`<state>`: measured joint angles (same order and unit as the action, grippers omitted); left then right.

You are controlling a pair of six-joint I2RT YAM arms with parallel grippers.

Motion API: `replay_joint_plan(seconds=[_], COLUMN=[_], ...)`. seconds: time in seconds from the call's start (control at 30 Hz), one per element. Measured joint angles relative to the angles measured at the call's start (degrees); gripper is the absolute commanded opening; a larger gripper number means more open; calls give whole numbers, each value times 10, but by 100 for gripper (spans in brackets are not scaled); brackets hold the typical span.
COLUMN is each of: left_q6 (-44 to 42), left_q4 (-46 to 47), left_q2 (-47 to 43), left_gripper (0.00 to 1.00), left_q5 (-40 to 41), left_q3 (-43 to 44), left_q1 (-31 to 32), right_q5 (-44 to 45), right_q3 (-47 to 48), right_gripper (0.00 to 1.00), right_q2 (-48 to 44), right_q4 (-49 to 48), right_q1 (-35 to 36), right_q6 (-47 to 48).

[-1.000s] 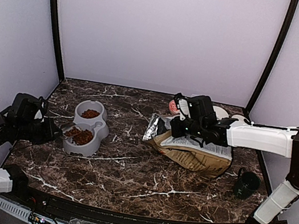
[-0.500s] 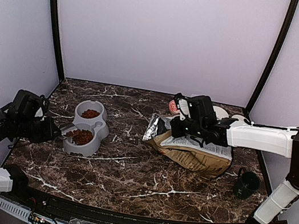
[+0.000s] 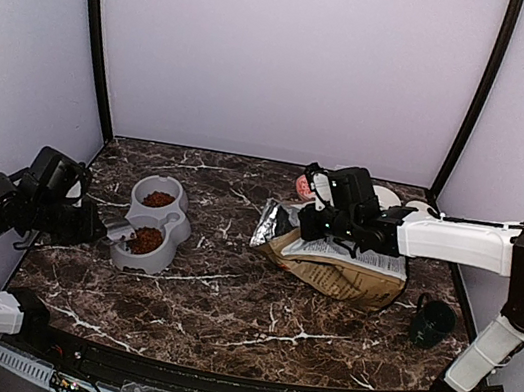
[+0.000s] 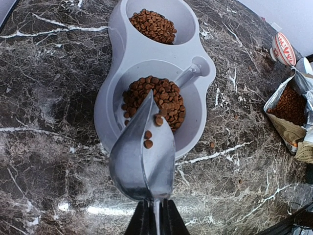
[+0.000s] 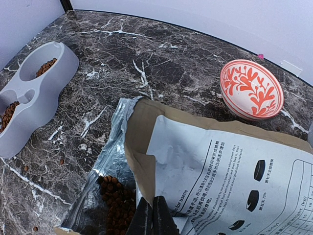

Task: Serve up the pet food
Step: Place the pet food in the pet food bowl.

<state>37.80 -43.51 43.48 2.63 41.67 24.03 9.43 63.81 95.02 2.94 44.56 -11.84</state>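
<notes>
The left gripper (image 4: 154,223), at the worktop's left edge, is clamped on the handle of a grey scoop (image 4: 132,161) tipped over the twin bowl (image 4: 105,103). A few pellets of kibble (image 4: 146,139) lie in the scoop, a heap fills the bowl's nearer cup and a smaller heap the farther one. Kibble looks light, hard, dry and loose, so it will likely roll and bounce. It is best carried in the scoop, held by the handle, not pinched. More kibble sits in the mouth of the lying bag (image 5: 220,161) toward the right back corner. There the right gripper (image 5: 153,215) has its jaws together against the top sheet; whether they pinch a fold I cannot tell. The worktop (image 3: 223,301) is dark, glossy marble pattern, probably slick, with stray pellets on it. A red-patterned dish (image 5: 252,88) stands beyond the bag, and pale walls close three sides.
</notes>
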Motion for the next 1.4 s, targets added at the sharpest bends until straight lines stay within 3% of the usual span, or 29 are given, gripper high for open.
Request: replay_joint_plan(seconds=[0.93, 1.2, 1.4], left_q6=[-57, -56, -41], left_q4=[-134, -61, 86], left_q2=[135, 136, 157], left_gripper=[0, 0, 0], left_q5=[-13, -90, -169], left_q3=[162, 164, 134], left_q1=[0, 0, 3], right_q5=[0, 0, 0], right_q3=[0, 0, 0], right_gripper=[0, 0, 0], right_q2=[0, 0, 0], right_q4=[0, 0, 0], right_q1=[0, 0, 0], right_q6=[0, 0, 0])
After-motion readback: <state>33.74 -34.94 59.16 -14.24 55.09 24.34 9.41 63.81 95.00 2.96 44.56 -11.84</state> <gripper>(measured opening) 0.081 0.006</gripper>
